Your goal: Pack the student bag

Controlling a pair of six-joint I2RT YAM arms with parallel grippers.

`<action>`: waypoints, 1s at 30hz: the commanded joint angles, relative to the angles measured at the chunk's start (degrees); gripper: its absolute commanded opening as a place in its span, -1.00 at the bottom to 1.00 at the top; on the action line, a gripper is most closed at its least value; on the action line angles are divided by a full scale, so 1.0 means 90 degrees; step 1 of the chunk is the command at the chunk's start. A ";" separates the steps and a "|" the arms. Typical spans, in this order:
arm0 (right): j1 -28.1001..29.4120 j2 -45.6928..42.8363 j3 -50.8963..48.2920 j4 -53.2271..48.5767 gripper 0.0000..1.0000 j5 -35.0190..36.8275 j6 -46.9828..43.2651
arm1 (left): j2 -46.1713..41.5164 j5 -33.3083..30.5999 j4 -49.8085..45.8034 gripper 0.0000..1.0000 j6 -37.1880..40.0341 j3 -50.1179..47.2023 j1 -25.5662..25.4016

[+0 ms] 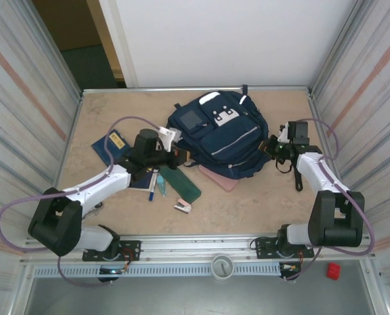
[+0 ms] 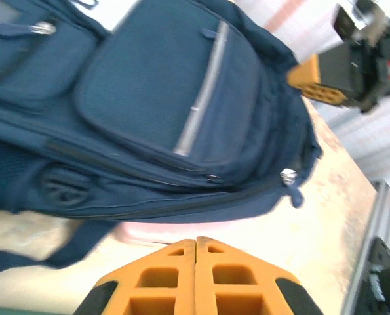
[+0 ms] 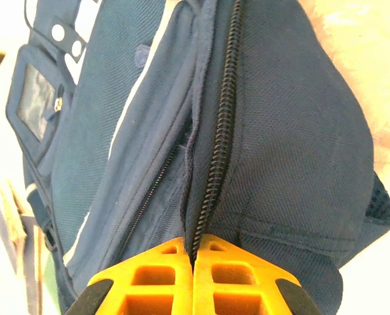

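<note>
Navy blue fabric backpack (image 1: 224, 134) lies near the table (image 1: 280, 197)'s far edge; we see the right claw (image 3: 193, 246) closed at its zipper (image 3: 221, 131), the left claw (image 2: 196, 246) closed, empty, alongside.

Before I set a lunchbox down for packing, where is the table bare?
Bare: the front strip of the table between the small white item and the right arm's base, and the back left corner behind the dark booklet. Crowded: left of the student bag, around the left gripper, green case and pen.
</note>
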 commanded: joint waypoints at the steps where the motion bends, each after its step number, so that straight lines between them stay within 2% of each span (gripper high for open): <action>1: 0.0350 -0.0432 0.0296 -0.0437 -0.84 0.0450 -0.0484 | -0.0009 0.0262 0.0222 -1.00 0.0204 0.0170 -0.0449; 4: 0.0413 -0.0469 0.0200 -0.0403 -0.84 0.0272 -0.0271 | 0.0186 -0.0453 -0.0163 -0.97 0.0927 0.0445 -0.0910; 5: 0.0446 -0.0437 0.0208 -0.0395 -0.85 0.0191 -0.0179 | 0.0258 -0.0757 -0.0391 -0.74 0.1213 0.0580 -0.1103; 9: 0.0653 -0.0427 0.0280 -0.0339 -0.88 0.0250 -0.0014 | 0.0490 -0.2040 -0.0971 -0.19 0.1788 0.0948 -0.1792; 13: 0.0745 -0.0342 0.0383 -0.0332 -0.88 0.0259 -0.0020 | 0.0839 -0.3243 -0.1311 0.16 0.2134 0.1181 -0.2435; 16: 0.0765 -0.0230 0.0386 -0.0317 -0.89 0.0225 -0.0031 | 0.1293 -0.4087 -0.1685 0.33 0.2491 0.1543 -0.2832; 18: 0.0774 -0.0193 0.0379 -0.0276 -0.90 0.0198 -0.0021 | 0.1580 -0.4669 -0.1799 0.40 0.2714 0.1724 -0.2999; 21: 0.0780 -0.0183 0.0384 -0.0253 -0.90 0.0185 -0.0020 | 0.1955 -0.5111 -0.1932 0.40 0.2959 0.1933 -0.3046; 30: 0.0775 -0.0099 0.0329 -0.0215 -0.90 0.0157 -0.0050 | 0.2507 -0.5585 -0.1669 0.02 0.3428 0.2327 -0.3141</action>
